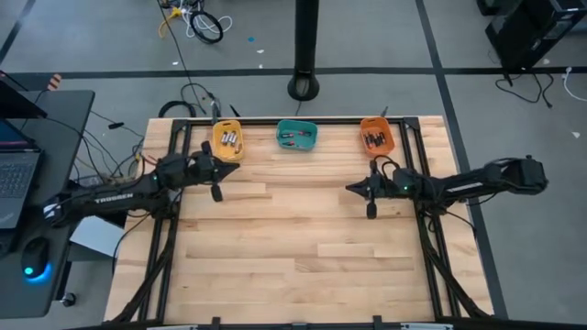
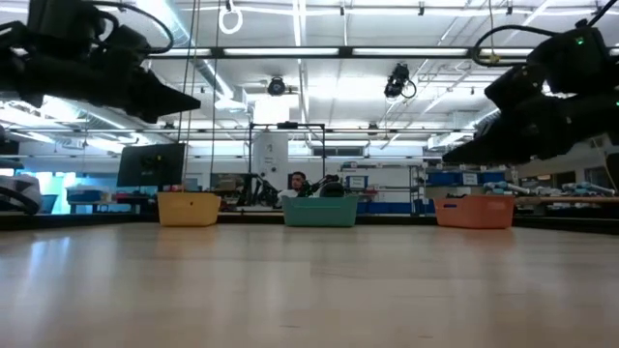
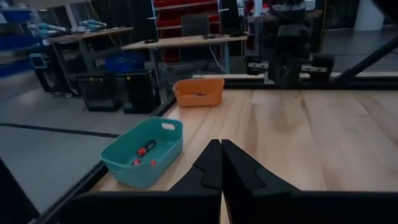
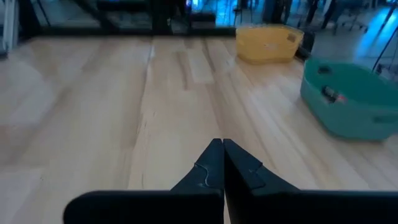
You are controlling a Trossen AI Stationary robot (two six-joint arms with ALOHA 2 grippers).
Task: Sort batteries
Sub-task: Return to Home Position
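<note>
Three small bins stand along the table's far edge: a yellow bin (image 1: 227, 141) with silvery batteries (image 1: 231, 142), a teal bin (image 1: 297, 136) with red-tipped batteries (image 1: 295, 139), and an orange bin (image 1: 376, 136) with dark batteries (image 1: 374, 139). My left gripper (image 1: 218, 193) hovers just near of the yellow bin, fingers shut (image 3: 221, 155) and empty. My right gripper (image 1: 371, 210) hovers near of the orange bin, shut (image 4: 222, 155) and empty. Both hang above the tabletop in the low view.
The wooden tabletop (image 1: 293, 247) lies bare between and near of the two arms. A black post base (image 1: 304, 88) stands beyond the far edge. A laptop and mouse sit on a side desk (image 1: 27, 183) left of the table.
</note>
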